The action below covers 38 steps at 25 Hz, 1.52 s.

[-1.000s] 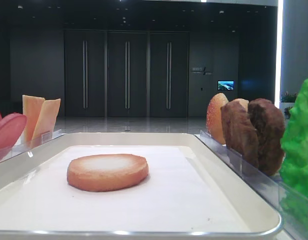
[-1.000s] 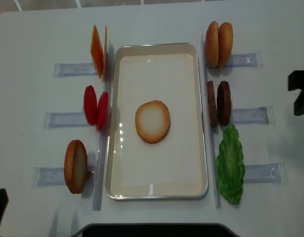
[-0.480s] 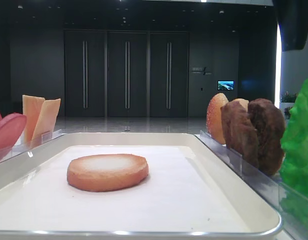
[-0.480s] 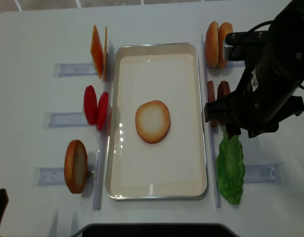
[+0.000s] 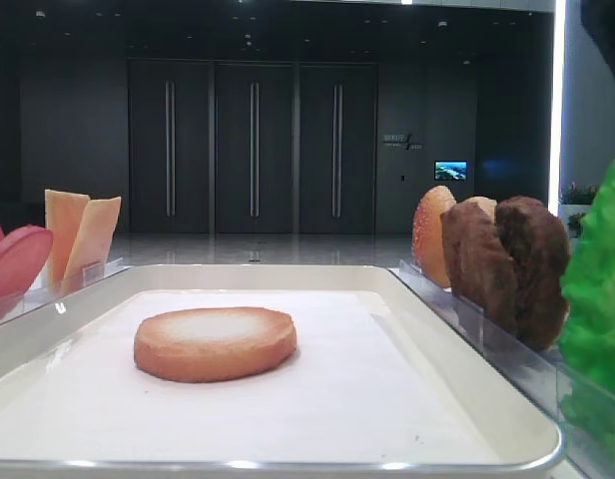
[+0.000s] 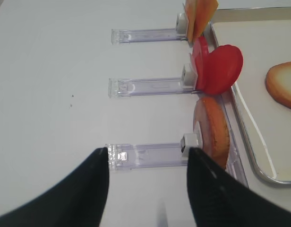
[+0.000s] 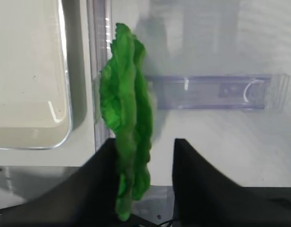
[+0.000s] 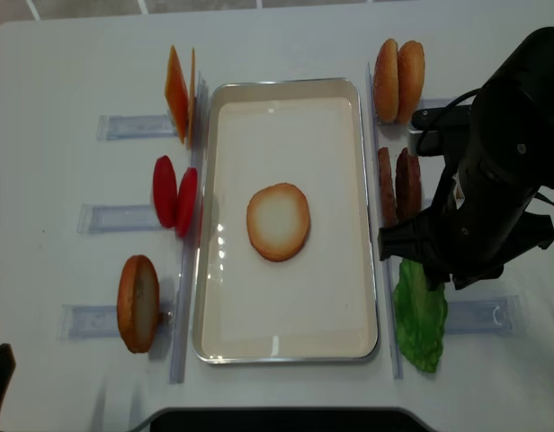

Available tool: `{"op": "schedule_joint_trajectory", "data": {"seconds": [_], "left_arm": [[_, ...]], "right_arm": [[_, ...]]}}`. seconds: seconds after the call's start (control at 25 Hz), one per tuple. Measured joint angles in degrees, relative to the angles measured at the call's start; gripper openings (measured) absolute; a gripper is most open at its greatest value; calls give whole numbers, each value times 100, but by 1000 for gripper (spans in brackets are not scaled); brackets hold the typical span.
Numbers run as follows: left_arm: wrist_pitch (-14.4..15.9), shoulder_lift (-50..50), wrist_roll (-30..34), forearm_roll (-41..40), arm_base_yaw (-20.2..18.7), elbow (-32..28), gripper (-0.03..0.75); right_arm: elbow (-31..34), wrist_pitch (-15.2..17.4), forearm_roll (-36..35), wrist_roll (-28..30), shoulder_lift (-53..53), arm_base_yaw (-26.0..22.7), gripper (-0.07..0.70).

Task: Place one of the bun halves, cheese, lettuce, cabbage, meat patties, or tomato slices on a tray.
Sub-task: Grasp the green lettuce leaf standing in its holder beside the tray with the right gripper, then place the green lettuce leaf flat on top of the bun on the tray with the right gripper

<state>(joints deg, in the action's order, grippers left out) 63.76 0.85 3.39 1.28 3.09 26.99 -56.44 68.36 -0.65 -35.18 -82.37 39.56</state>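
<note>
The bright green lettuce stands on edge in its clear rack right of the tray. My right gripper is down over it with the leaf between its open jaws. The left finger touches the leaf; a gap shows before the right finger. From above, the right arm covers the top of the lettuce. A flat bun half lies on the tray's paper. My left gripper hangs open over the table, left of an upright bun half.
On clear racks left of the tray stand cheese, tomato slices and a bun half. On the right stand two bun halves and meat patties, close to the right arm.
The right arm has swung in from the right edge and come down over the lettuce, its jaws narrowing around the leaf. The left gripper and the food on the tray have not moved.
</note>
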Motion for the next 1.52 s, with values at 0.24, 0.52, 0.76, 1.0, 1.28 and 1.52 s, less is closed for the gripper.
{"op": "schedule_joint_trajectory", "data": {"seconds": [0.24, 0.52, 0.76, 1.0, 1.28, 1.52], "left_arm": [[0, 0, 0, 0, 0, 0, 408], [0, 0, 0, 0, 0, 0, 408], [0, 0, 0, 0, 0, 0, 408], [0, 0, 0, 0, 0, 0, 408], [0, 0, 0, 0, 0, 0, 408], [0, 0, 0, 0, 0, 0, 408]], "right_arm": [[-113, -62, 0, 55, -6, 38, 21], [-1576, 164, 0, 350, -6, 38, 21], [-2092, -205, -614, 998, -191, 38, 21], [-2117, -1570, -2226, 2240, -1000, 123, 21], [-2117, -2208, -2959, 3036, -1858, 310, 21], [-2117, -2450, -3541, 3565, -2242, 355, 21]]}}
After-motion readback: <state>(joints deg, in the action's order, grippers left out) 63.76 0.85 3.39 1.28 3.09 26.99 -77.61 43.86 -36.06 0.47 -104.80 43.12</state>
